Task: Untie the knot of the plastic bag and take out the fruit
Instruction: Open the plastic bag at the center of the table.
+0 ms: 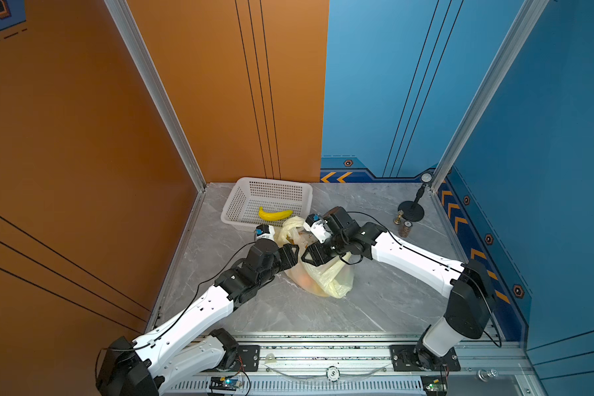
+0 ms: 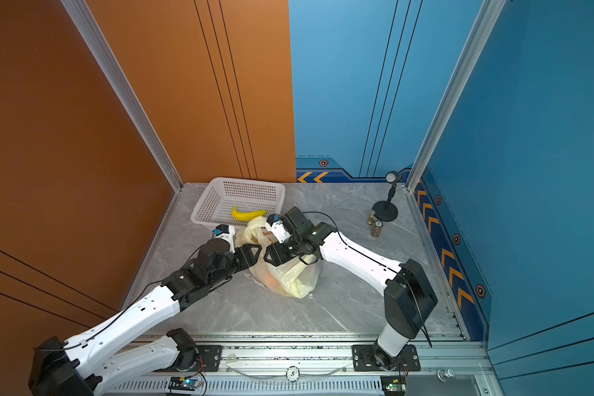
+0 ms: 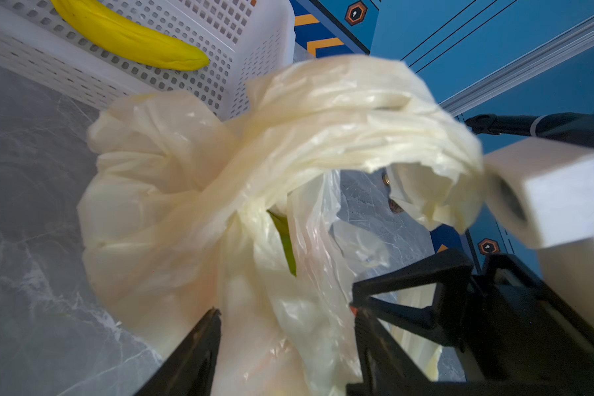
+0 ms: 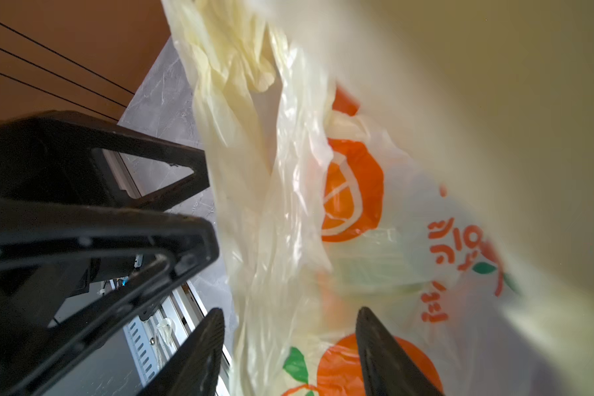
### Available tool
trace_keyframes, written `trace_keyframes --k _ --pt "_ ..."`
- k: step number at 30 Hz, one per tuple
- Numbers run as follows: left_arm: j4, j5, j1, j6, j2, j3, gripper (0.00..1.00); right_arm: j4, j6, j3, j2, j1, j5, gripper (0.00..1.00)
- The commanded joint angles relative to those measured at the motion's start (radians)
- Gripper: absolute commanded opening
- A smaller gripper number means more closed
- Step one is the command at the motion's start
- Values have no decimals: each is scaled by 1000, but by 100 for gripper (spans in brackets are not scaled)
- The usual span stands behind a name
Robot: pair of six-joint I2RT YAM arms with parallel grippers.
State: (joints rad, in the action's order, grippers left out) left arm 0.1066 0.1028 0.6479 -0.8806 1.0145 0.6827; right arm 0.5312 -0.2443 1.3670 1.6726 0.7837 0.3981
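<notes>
The pale-yellow plastic bag (image 1: 326, 277) (image 2: 295, 277) lies mid-table with orange prints on it (image 4: 352, 192). Its handle strips are twisted into the knot (image 3: 227, 185), with loops rising above it (image 1: 292, 224). Fruit shows as an orange shape through the plastic (image 1: 307, 283), and a sliver of green shows inside (image 3: 285, 240). My left gripper (image 3: 285, 310) (image 1: 296, 254) and right gripper (image 4: 290, 310) (image 1: 304, 256) meet tip to tip over the bag, just below the knot. Both are open, jaws wide apart, with loose bag plastic lying between them.
A white perforated basket (image 1: 275, 193) holding a yellow banana (image 1: 275, 214) stands just behind the bag, close to the left gripper. A black stand (image 1: 411, 207) and two small bottles (image 1: 407, 229) sit at the back right. Walls enclose three sides.
</notes>
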Motion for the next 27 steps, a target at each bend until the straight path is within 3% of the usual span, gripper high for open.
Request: trace_keyframes --k 1,6,11,16,20,24,27 --pt "-70 -38 -17 -11 30 -8 63 -21 -19 27 24 2 24 53" --pt "-96 -49 -26 -27 55 -36 55 -77 -45 -6 30 4 41 24" --pt "-107 -70 -42 -34 87 -46 48 -104 -62 -18 20 7 63 16" --pt "-131 -97 -61 -30 125 -48 32 -128 -79 -39 -1 7 77 1" --pt "-138 -112 -74 -23 142 -48 14 -126 -77 -54 -17 6 50 0" --pt "-91 -98 -84 5 122 -47 0 -105 -62 -66 -47 6 -73 0" --pt "-13 -77 -108 38 83 -43 0 -82 -43 -74 -68 -2 -174 0"
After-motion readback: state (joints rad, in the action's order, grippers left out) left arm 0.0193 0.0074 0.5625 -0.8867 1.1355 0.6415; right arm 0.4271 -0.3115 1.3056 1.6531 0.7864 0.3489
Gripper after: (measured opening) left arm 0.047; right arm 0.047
